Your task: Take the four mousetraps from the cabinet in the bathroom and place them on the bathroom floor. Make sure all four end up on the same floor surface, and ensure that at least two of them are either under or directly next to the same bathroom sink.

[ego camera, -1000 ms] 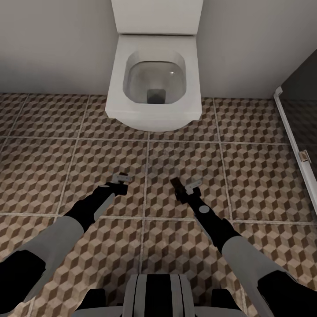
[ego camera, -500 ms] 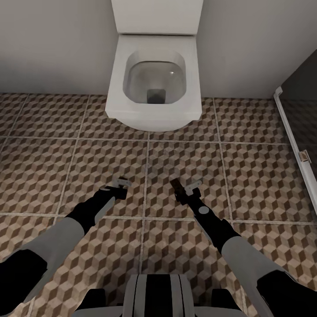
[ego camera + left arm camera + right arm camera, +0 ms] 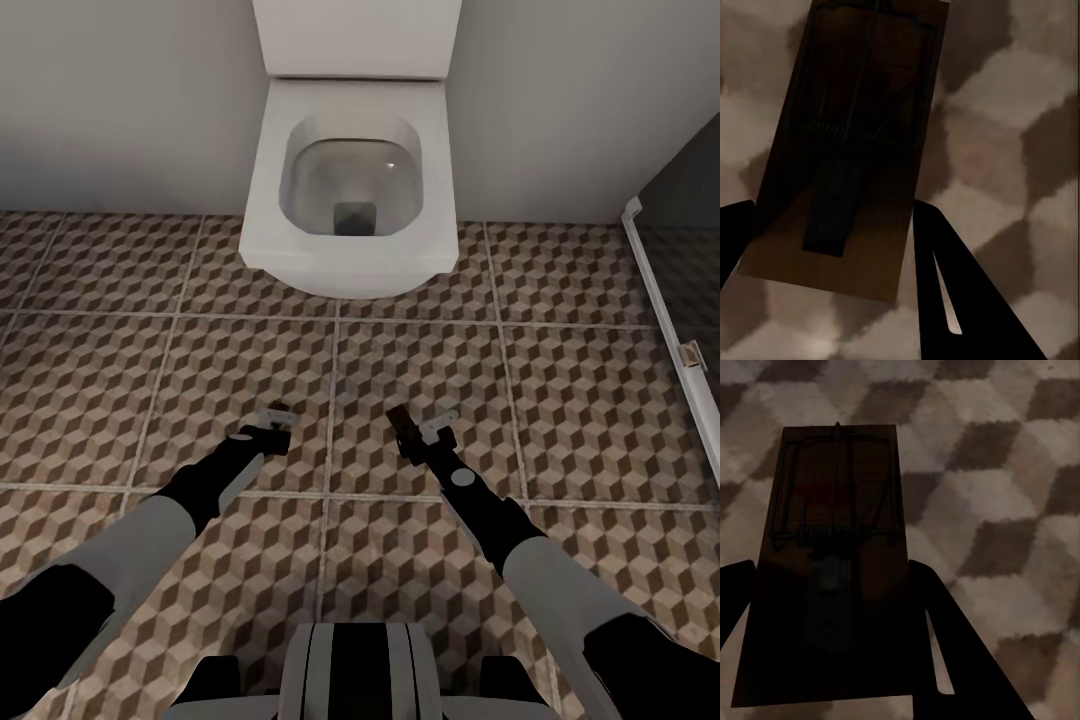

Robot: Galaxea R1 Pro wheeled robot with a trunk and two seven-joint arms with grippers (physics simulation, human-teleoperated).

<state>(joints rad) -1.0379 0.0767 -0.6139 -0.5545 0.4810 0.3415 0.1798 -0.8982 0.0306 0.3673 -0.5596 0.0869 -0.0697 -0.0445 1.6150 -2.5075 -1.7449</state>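
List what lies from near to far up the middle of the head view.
Robot's trunk → left gripper and right gripper over the bathroom floor → toilet → wall.

Bathroom floor (image 3: 580, 400) of large cube-patterned brown, beige and white tiles with pale grout. A white toilet (image 3: 350, 190) stands at the far wall.

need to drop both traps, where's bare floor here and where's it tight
Bare tile lies between the two tools, left tool and right tool, and out to the left wall side. Tighter ahead at the toilet and right by the white rail.
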